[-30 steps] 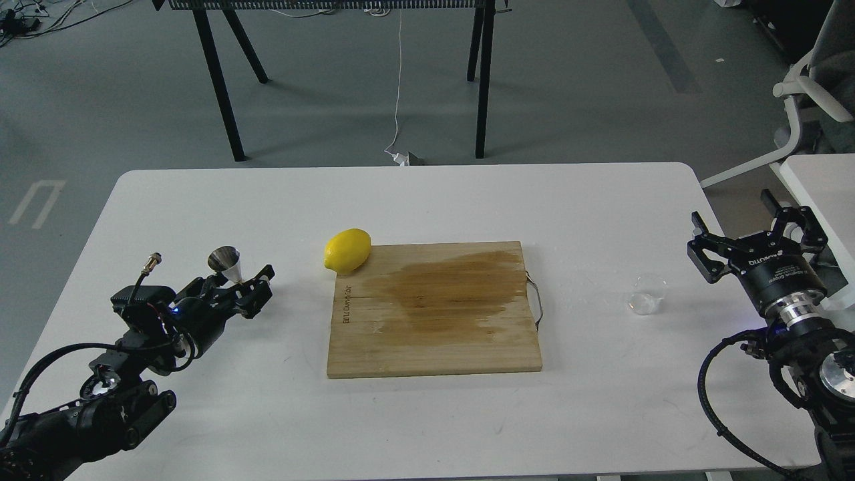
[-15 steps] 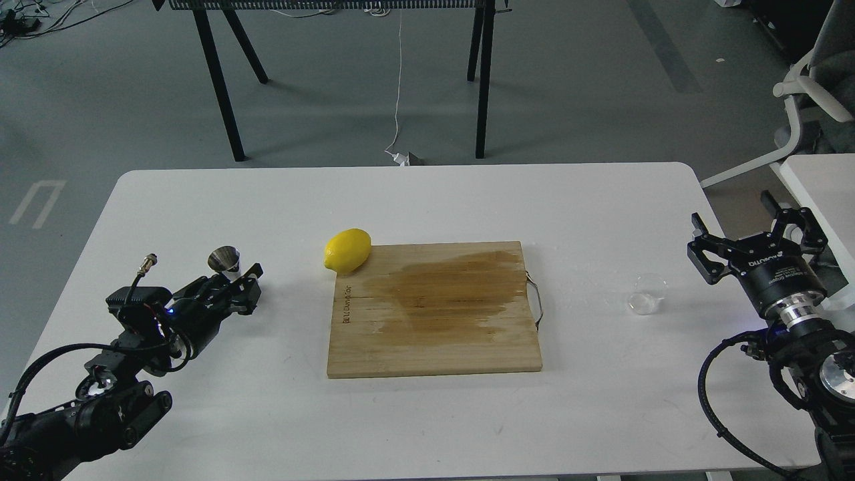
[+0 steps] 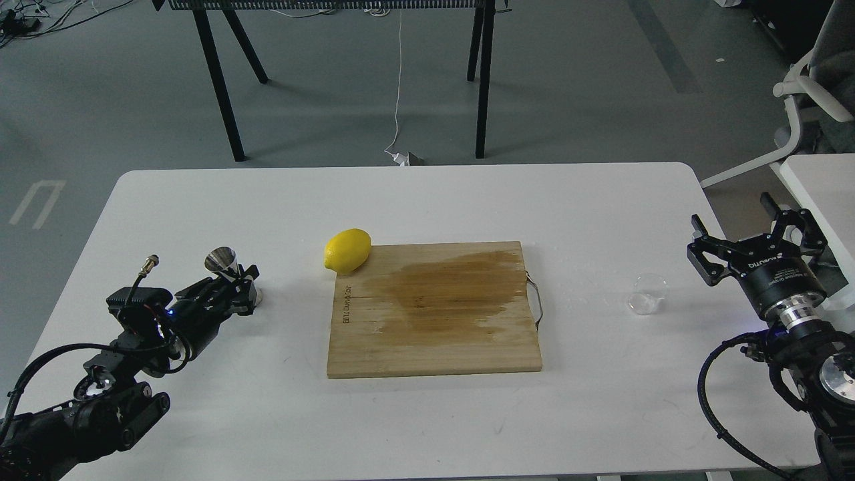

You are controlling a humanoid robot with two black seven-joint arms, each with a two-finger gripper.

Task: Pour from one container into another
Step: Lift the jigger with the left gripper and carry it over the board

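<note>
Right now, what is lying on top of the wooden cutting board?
A lemon rests on the far left corner of the cutting board, partly over its edge. A large dark wet-looking stain covers the board's middle. Nothing else lies on it. What is under the board is hidden.

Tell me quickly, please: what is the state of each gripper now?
Left gripper: closed on the steel jigger, holding it.
Right gripper: open, holding nothing, apart from the glass cup.

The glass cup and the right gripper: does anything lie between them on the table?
No. In the head view only bare white table separates the glass cup from the right gripper; they stand apart.
</note>
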